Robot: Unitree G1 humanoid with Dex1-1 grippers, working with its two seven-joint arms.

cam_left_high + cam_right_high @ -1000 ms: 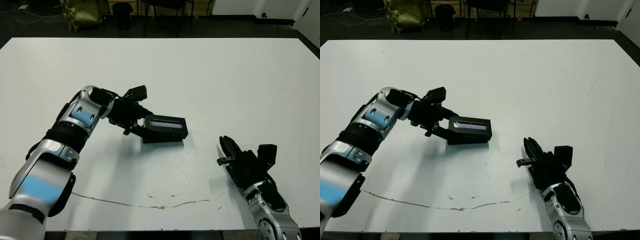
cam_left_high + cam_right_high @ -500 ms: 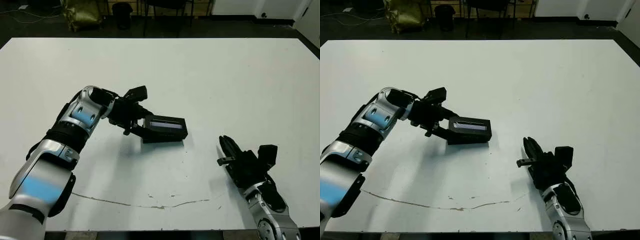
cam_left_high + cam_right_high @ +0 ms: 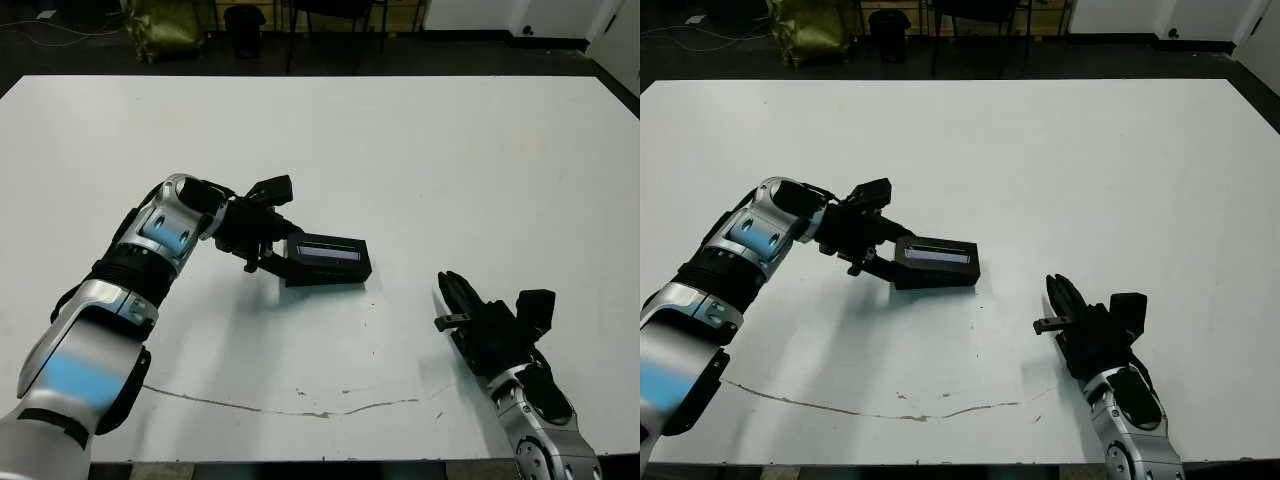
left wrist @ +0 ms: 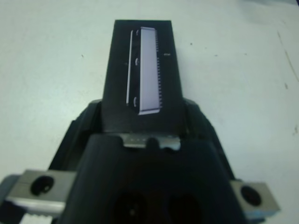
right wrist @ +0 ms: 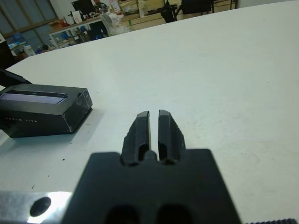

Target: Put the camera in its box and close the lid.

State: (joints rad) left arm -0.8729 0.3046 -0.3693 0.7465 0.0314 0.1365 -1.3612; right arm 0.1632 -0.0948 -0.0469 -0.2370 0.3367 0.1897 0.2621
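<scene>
Two claws in view, one engaged
Left claw grips the end of the box, lid on, resting mid-bench; right claw clenched, holding nothing, well apart

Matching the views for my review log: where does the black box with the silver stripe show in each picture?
Head views: box left of centre, at the left tool.
Left wrist view: box upper centre, between that tool's fingers.
Right wrist view: box at the left edge.
Shared landmark: the silver stripe.
</scene>
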